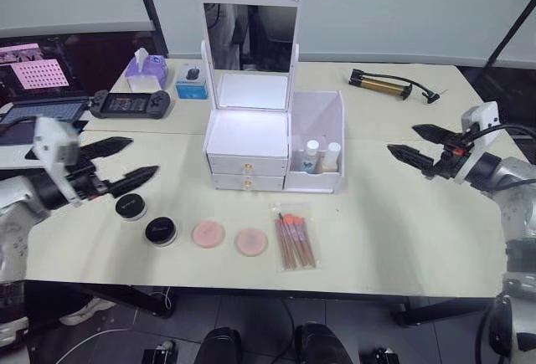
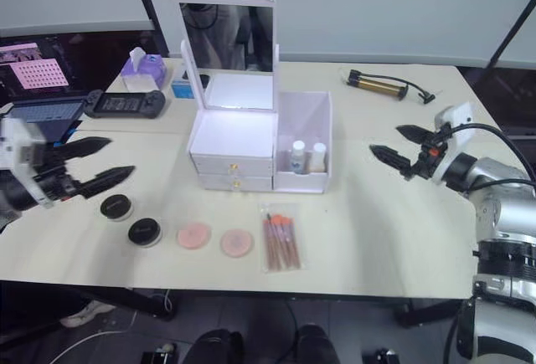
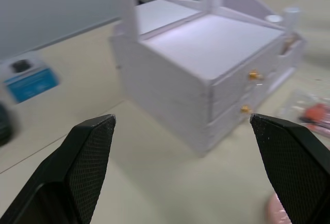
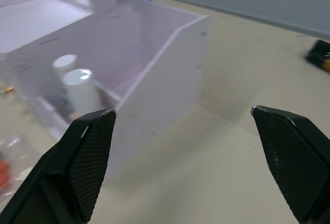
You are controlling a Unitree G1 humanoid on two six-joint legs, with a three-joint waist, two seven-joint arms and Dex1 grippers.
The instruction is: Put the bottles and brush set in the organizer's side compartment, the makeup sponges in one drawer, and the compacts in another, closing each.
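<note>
Your left gripper [image 1: 117, 163] hangs over the table's left edge, fingers spread, nothing held. Two black jars [image 1: 146, 218] sit near it, then both makeup sponges [image 1: 229, 237] side by side on the table [image 1: 385, 230]. The organizer [image 1: 251, 142] stands mid-table, both drawers shut. The brush set [image 1: 294, 238] lies flat in front of it. Both bottles [image 1: 322, 156] stand upright in the side compartment [image 1: 322, 121]. Your right gripper [image 1: 425, 146] hovers well right of the bin, fingers spread, empty.
</note>
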